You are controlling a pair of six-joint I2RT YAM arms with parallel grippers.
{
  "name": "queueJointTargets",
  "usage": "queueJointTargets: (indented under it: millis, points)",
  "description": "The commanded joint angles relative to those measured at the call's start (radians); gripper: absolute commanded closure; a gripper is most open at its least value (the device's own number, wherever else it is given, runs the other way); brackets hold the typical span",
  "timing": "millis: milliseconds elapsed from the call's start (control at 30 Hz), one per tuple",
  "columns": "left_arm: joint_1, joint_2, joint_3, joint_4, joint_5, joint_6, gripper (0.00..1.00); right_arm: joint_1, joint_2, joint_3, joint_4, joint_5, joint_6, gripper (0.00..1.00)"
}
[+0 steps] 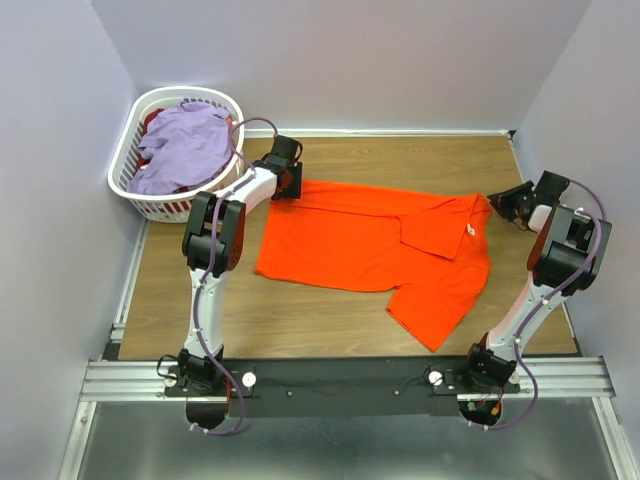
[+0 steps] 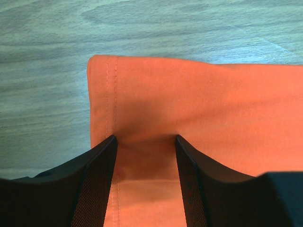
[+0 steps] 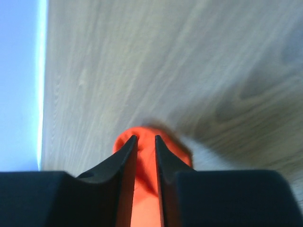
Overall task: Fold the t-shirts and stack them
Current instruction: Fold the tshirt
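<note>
While my right claw [image 3: 146, 138] is slightly open by a bunched bit of the orange t-shirt [image 1: 360, 240] at its right end, my left claw [image 2: 144, 139] stands released, fingers apart over the hemmed far-left corner. The shirt lies spread on the wooden table [image 1: 330, 320]. The lavender t-shirt [image 1: 185, 145] sits in the white basket [image 1: 160, 207].
</note>
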Motion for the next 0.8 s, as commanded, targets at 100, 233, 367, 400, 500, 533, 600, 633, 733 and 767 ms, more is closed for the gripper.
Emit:
queueJointTargets:
  millis: [100, 233, 367, 400, 500, 533, 600, 633, 733, 767]
  points:
    - [0.010, 0.027, 0.023, -0.029, 0.026, -0.003, 0.39, 0.033, -0.065, 0.004, 0.014, -0.098, -0.059, 0.64]
    - [0.010, 0.024, 0.023, -0.029, 0.023, -0.001, 0.39, 0.055, -0.033, 0.008, 0.012, -0.131, -0.065, 0.63]
    - [0.010, 0.022, 0.024, -0.029, 0.020, -0.001, 0.39, 0.070, -0.009, 0.005, 0.014, -0.157, -0.093, 0.62]
    - [0.010, 0.022, 0.024, -0.029, 0.020, -0.001, 0.39, 0.076, -0.007, 0.007, 0.014, -0.165, -0.101, 0.63]
    - [0.010, 0.022, 0.024, -0.028, 0.018, -0.003, 0.39, 0.079, 0.007, 0.005, 0.012, -0.164, -0.113, 0.63]
    - [0.010, 0.024, 0.023, -0.028, 0.018, -0.003, 0.39, 0.079, 0.008, 0.001, 0.012, -0.133, -0.114, 0.63]
    - [0.010, 0.024, 0.023, -0.028, 0.018, -0.003, 0.39, 0.079, 0.013, -0.005, 0.011, -0.111, -0.117, 0.63]
    - [0.010, 0.024, 0.021, -0.028, 0.018, -0.003, 0.39, 0.079, 0.013, -0.009, 0.011, -0.087, -0.116, 0.63]
    - [0.010, 0.022, 0.021, -0.031, 0.008, -0.001, 0.39, 0.079, 0.002, -0.024, 0.009, -0.041, -0.114, 0.63]
    - [0.010, 0.022, 0.020, -0.031, 0.006, 0.000, 0.39, 0.079, -0.001, -0.025, 0.009, -0.035, -0.116, 0.63]
